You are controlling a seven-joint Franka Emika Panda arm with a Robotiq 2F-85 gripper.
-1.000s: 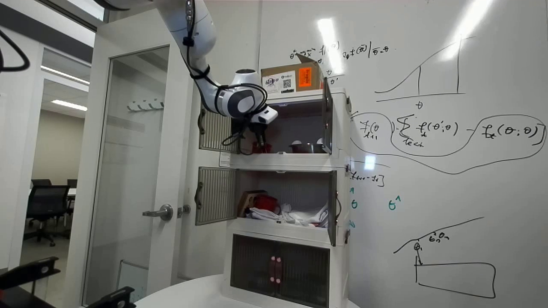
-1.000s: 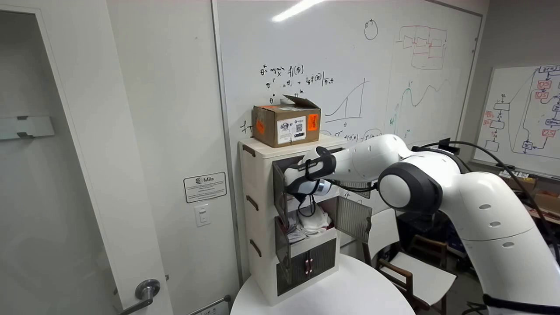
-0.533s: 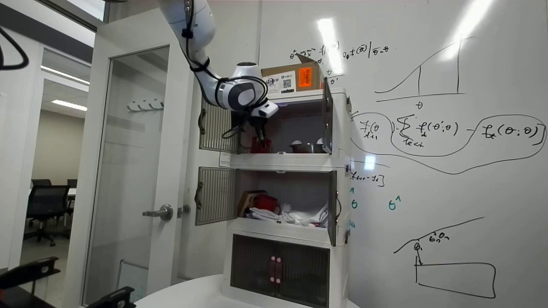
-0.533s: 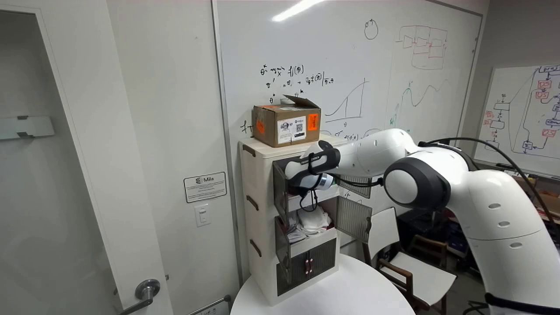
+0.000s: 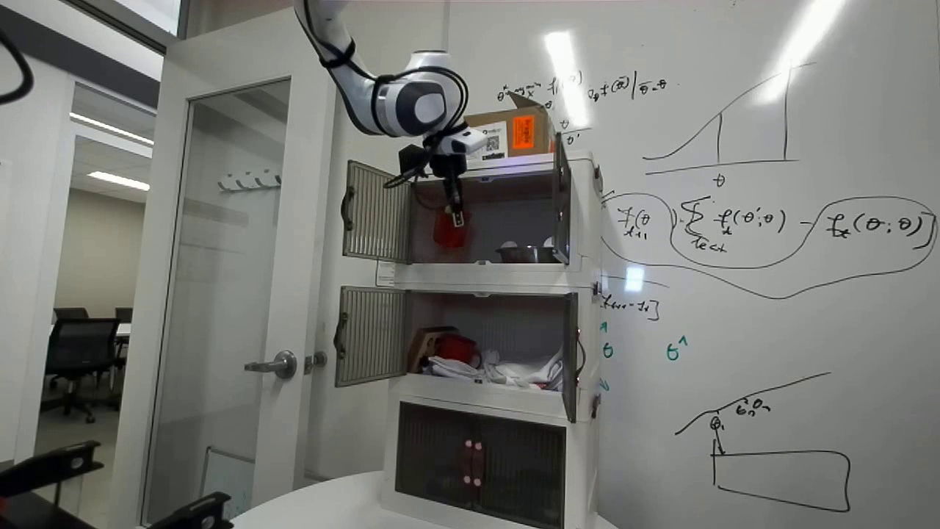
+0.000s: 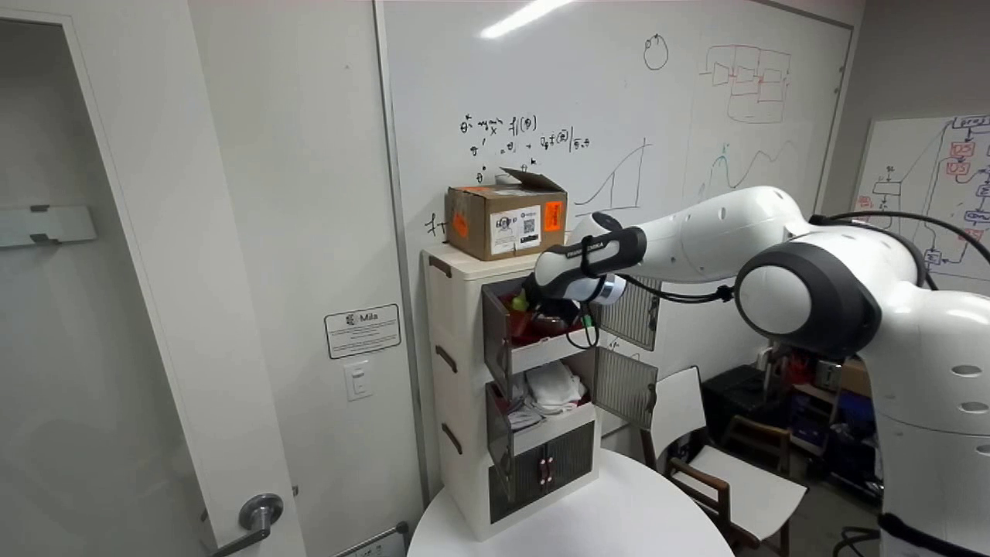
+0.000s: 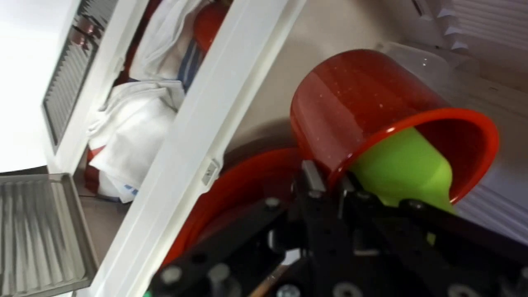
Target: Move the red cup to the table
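Observation:
The red cup [image 7: 354, 99] hangs tilted from my gripper [image 7: 328, 181] in the wrist view, with a lime-green thing [image 7: 406, 167] inside it. My fingers are shut on the cup's rim, one on each side of its wall. In an exterior view the cup [image 5: 446, 235] is held above the floor of the cabinet's top compartment, below my gripper [image 5: 457, 217]. The cup also shows partly in an exterior view [image 6: 517, 325], beside the open door. The white round table [image 6: 619, 514] stands under the cabinet and also shows in an exterior view [image 5: 330, 507].
The white shelf cabinet [image 5: 499, 276] has open doors at both sides of its top and middle compartments. A metal pot [image 5: 530, 255] stands in the top compartment. White cloths [image 5: 518, 369] and another red vessel [image 5: 455, 347] are below. A cardboard box [image 6: 506, 220] sits on top.
My gripper has risen and drawn back from the cabinet with the red cup in it. The cup has lifted from the floor of the top compartment.

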